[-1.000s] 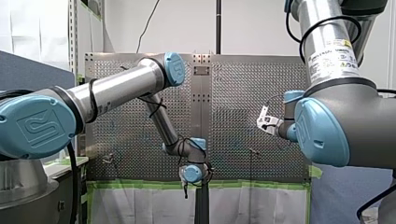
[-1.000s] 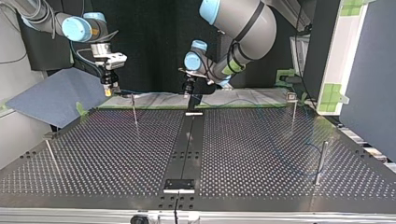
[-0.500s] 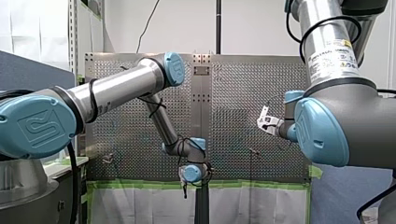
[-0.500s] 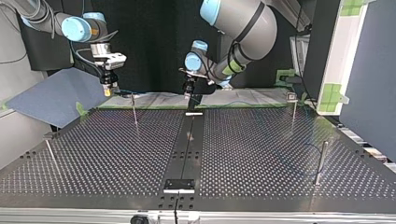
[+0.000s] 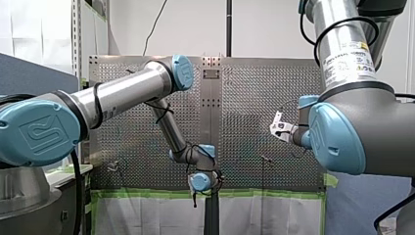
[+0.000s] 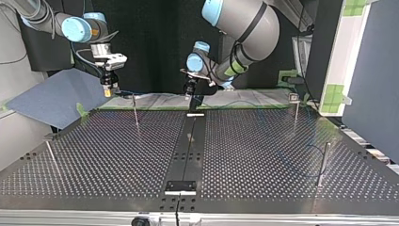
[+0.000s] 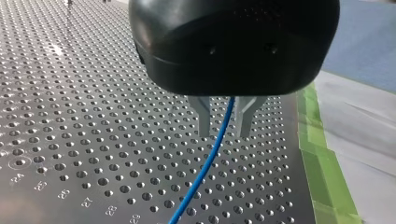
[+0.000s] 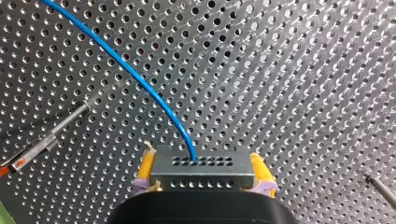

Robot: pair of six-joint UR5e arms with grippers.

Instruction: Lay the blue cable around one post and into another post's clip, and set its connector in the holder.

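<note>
My right gripper has its yellow pads pressed on the two short ends of the connector, a small grey metal block, square-edged and matte, with two neat rows of little holes in its faces; the block's long axis lies across the gripper from pad to pad, and its holed face points away from the wrist toward the perforated table; the blue cable, smooth and round, leaves that face near the middle and bends away in one long arc over the shiny dotted metal; a thin steel post leans off to one side of the gripper, apart from the cable; in the top view this gripper hangs at the upper left, above the table's far edge and just beside a slim post; my left gripper sits under a glossy black housing, its two bare metal fingers set a narrow way apart; the cable runs out between them, not visibly touching either, and slants down toward the sheet; a strip of green tape edges the table beside it.
</note>
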